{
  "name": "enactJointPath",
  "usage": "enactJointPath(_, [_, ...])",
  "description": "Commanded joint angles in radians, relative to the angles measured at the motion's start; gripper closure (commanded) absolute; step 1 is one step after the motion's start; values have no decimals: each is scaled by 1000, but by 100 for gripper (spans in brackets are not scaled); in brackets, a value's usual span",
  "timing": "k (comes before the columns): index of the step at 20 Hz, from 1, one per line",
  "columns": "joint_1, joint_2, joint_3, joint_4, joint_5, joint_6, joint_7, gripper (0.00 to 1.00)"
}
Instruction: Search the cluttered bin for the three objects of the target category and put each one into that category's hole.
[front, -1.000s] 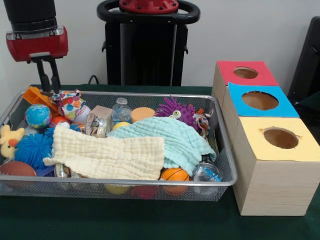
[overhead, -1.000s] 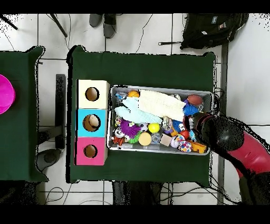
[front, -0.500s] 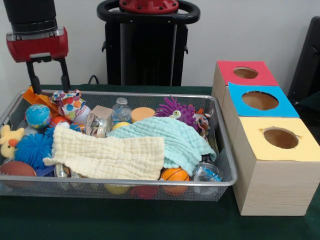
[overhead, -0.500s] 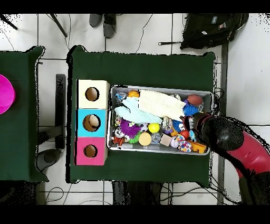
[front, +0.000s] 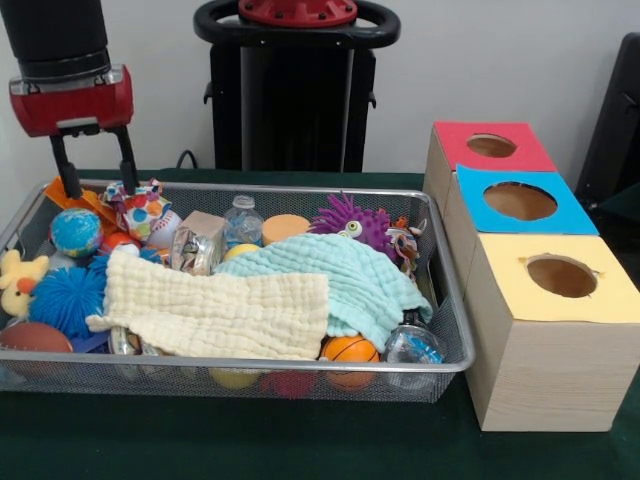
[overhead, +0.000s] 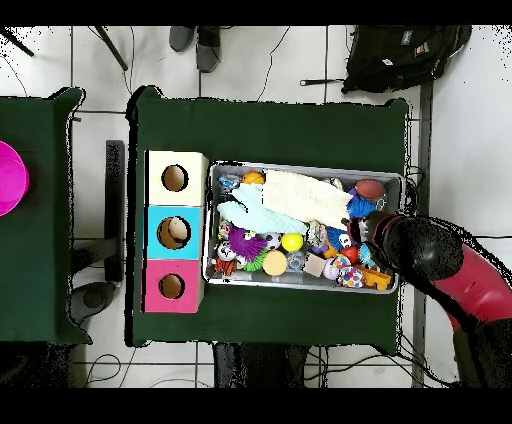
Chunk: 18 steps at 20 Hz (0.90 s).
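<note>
My gripper (front: 100, 187) hangs open over the far left corner of the wire bin (front: 250, 367), one fingertip by the orange plastic piece (front: 70, 195), the other by the polka-dot cloth toy (front: 135, 207). Nothing sits between the fingers. A cream cloth (front: 215, 310) and a mint cloth (front: 345, 280) cover much of the clutter. Around them lie a globe ball (front: 76, 231), a blue spiky ball (front: 65, 297), a purple spiky toy (front: 350, 221) and a small basketball (front: 350, 350). In the overhead view the arm (overhead: 425, 255) hides the gripper at the bin's right end.
Three wooden boxes stand beside the bin, with a red hole top (front: 492, 146), a blue one (front: 520, 201) and a yellow one (front: 562, 276). A yellow plush (front: 18, 280) and a football (front: 30, 338) lie at the bin's left end. A black bag (overhead: 400, 55) rests on the floor.
The gripper's fingers went from close together to spread wide. The gripper has then dropped a little lower toward the bin's far left corner.
</note>
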Motion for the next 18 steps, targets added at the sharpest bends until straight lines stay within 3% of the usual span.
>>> enactJointPath(1, [-19, 77, -8, -99, 14, 114, 125, 0])
enactJointPath(7, [4, 65, -27, -156, 17, 171, 145, 0])
enactJointPath(15, [30, 125, -36, -281, 9, 228, 146, 0])
enactJointPath(18, [49, 140, -66, -301, 14, 232, 197, 0])
